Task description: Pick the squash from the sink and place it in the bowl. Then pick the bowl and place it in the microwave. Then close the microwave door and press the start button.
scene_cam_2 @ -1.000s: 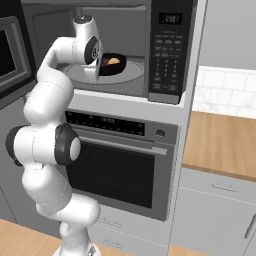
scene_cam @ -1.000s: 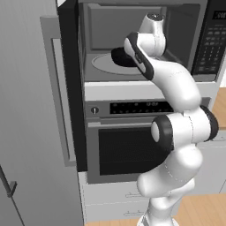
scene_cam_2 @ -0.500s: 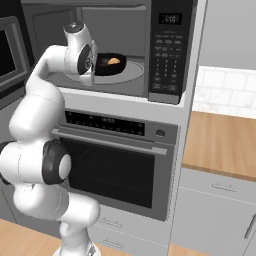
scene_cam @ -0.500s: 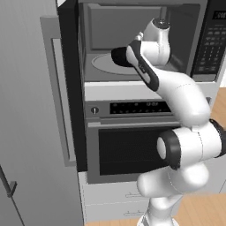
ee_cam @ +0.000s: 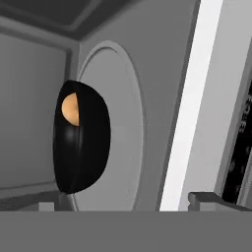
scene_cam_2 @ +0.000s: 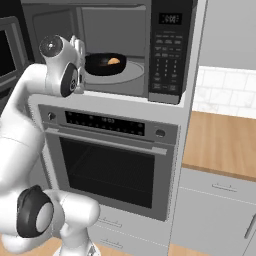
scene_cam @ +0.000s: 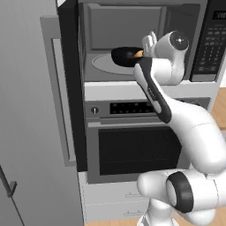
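The glossy black bowl (scene_cam: 125, 56) rests on the round grey turntable (scene_cam: 104, 64) inside the open microwave (scene_cam_2: 125, 30). The orange-tan squash (scene_cam_2: 113, 61) lies in the bowl. My gripper (scene_cam: 150, 40) hangs at the microwave's mouth, just in front of the bowl and clear of it, open with nothing between its fingers. In the hand view the bowl (ee_cam: 81, 140) and squash (ee_cam: 71, 109) lie straight ahead, rolled sideways, past my gripper (ee_cam: 127, 203). The microwave door (scene_cam: 56, 92) stands swung open at the left. The sink is out of view.
A black keypad panel (scene_cam_2: 168, 52) runs down the microwave's right side. Below it sits an oven (scene_cam_2: 112, 170) with a horizontal bar handle. A wooden counter (scene_cam_2: 225, 142) lies to the right, above grey drawers.
My hand has drawn back from the bowl to the front of the microwave, and the jaws have opened wider. The bowl stays on the turntable.
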